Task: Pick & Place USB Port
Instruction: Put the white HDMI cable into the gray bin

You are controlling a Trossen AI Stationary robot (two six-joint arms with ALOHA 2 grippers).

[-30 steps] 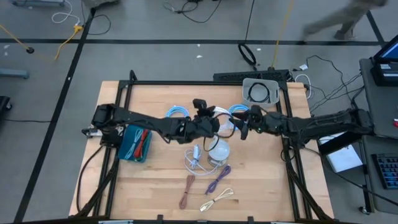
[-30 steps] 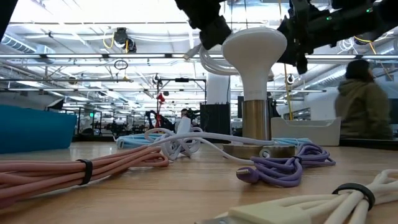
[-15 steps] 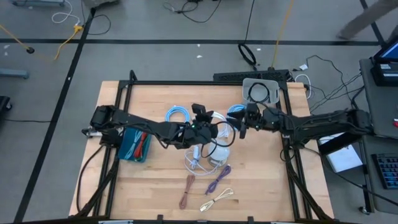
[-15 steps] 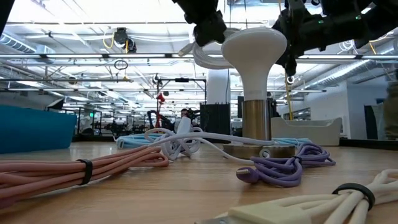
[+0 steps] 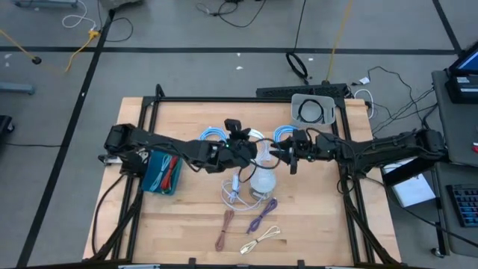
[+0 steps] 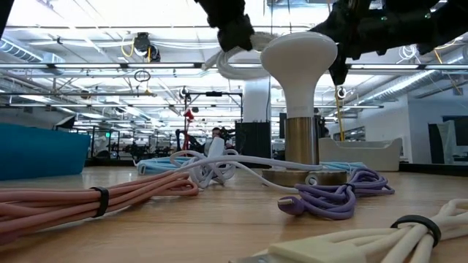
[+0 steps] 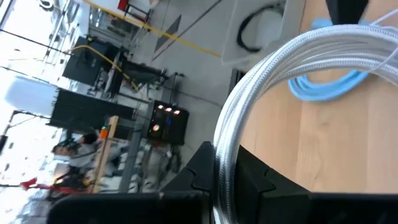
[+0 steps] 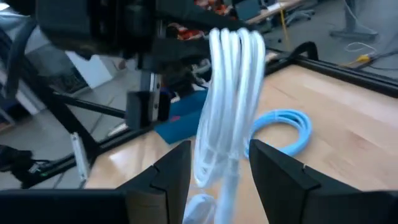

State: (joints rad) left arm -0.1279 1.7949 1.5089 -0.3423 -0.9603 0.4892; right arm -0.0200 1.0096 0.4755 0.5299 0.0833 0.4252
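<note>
Left edge of the bench: a teal bin just inside the frame rail, red-orange cables inside it, a light blue cable beside them. The left arm reaches from that edge toward the middle.

Back-middle: blue cable coil lies flat on the wood, near the back rail.

Middle, above the bench: left gripper clenched on a white cable coil, held up off the surface; in its wrist view the braided loops run between the dark fingers. Right gripper is at the coil's other side, fingers either side of the hanging loops, not pressed tight; loops sit in the gap.

Under them: white mushroom-shaped lamp on a metal base, with a loose white cable beside it on the wood.

Front-middle: pink cable bundle, purple bundle, cream bundle, all tied, apart from each other. The front-left and front-right corners are bare wood.

Right of middle at back: second blue coil. Back-right corner: white tray with a black cable looped in it.
</note>
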